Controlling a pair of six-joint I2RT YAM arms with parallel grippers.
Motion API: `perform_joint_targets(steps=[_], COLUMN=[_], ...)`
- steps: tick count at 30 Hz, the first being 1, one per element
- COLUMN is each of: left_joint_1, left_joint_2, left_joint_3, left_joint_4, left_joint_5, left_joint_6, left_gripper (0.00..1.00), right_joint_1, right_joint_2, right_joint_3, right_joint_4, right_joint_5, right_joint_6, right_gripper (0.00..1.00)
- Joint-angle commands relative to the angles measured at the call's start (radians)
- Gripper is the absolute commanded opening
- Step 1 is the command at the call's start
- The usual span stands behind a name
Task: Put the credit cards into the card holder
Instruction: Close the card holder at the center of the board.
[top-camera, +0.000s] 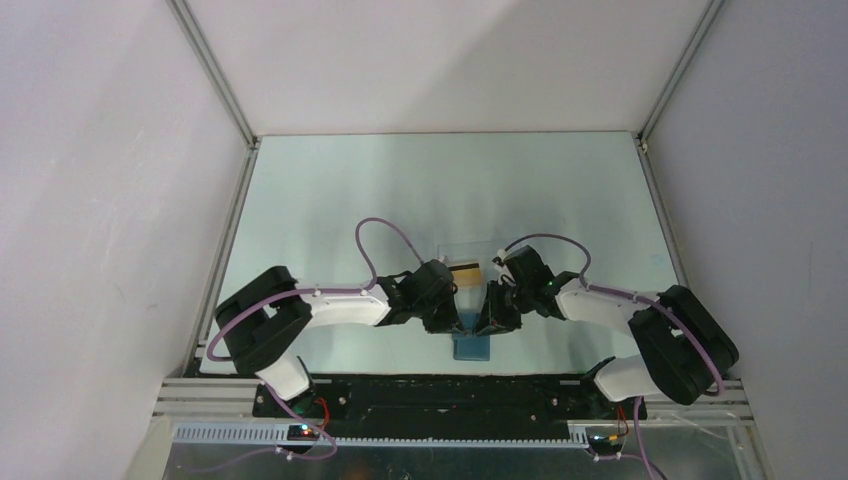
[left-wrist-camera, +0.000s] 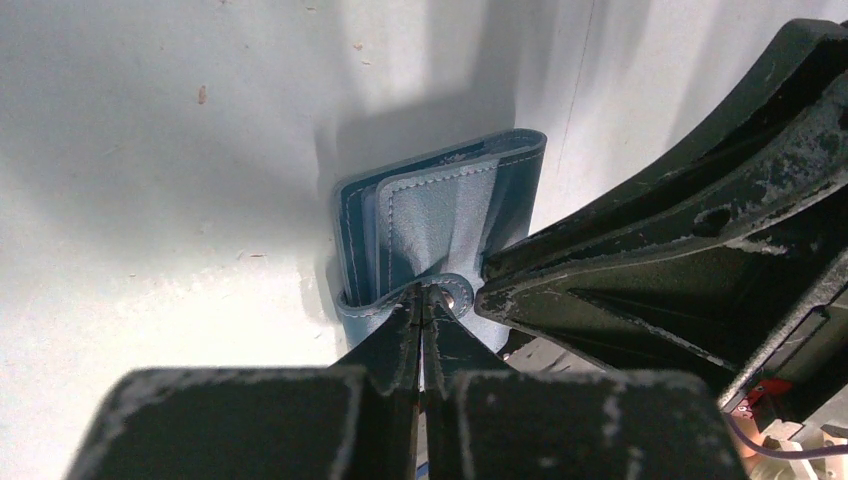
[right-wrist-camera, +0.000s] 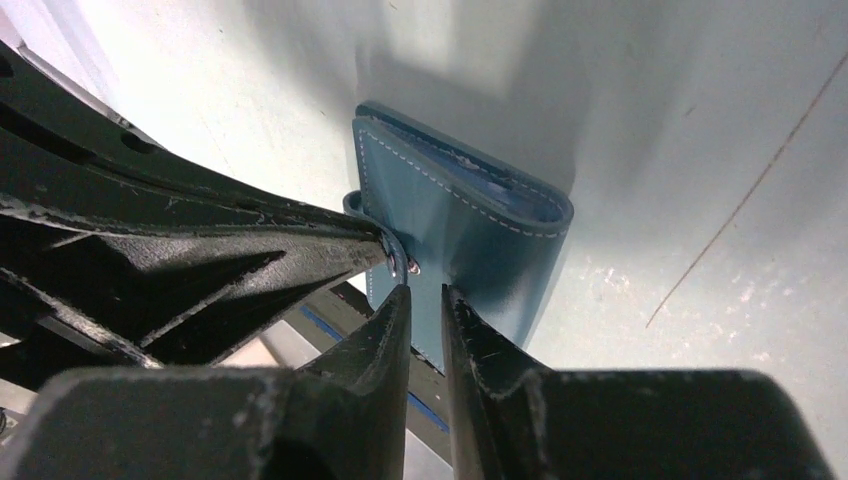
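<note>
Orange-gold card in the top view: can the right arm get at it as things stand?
Probably yes, though not at once: the orange-gold card lies unobstructed just beyond the right gripper, but that gripper's fingers are just above the blue card holder, which it must leave first.

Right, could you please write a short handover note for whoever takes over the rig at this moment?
Left end effector: shut on the clasp tab of the small blue folding card holder.
Right end effector: jaws narrowly apart over the holder's cover; gripping nothing.
Orange-gold credit card: at the clear plastic box beyond the holder, untouched; it is the only card visible.
Done: holder taken in hand; no card visibly in it.
Left: spread the holder open, fetch the card, slide it in.
</note>
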Motion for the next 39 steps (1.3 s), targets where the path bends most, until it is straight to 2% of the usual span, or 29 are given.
perform_joint_targets(steps=[1, 19, 25, 29, 35, 39], left_joint_1=[-0.010, -0.012, -0.012, -0.012, -0.012, -0.012], left_joint_2=[0.023, 0.025, 0.020, 0.018, -0.011, -0.056], left_joint_3=[0.017, 0.020, 0.018, 0.020, 0.021, 0.014], left_joint_4=[-0.024, -0.024, -0.025, -0.024, -0.025, -0.025], left_joint_5=[-0.023, -0.022, -0.025, -0.025, -0.033, -0.041], left_joint_6=[0.030, 0.033, 0.034, 0.034, 0.036, 0.033], left_gripper=[0.01, 0.01, 0.02, 0.05, 0.11, 0.21], right_joint_1=[-0.012, 0.002, 0.012, 0.014, 0.015, 0.016], right_joint_2=[0.033, 0.078, 0.090, 0.091, 0.083, 0.070], right_joint_3=[-0.001, -0.002, -0.002, -0.001, 0.005, 0.016], right_joint_4=[0.060, 0.044, 0.039, 0.039, 0.011, -0.022], right_joint_5=[-0.046, -0.043, -0.036, -0.031, 0.012, 0.049], right_joint_6=[0.021, 0.006, -0.007, -0.011, -0.030, -0.050], right_gripper=[0.21, 0.20, 0.09, 0.00, 0.00, 0.00])
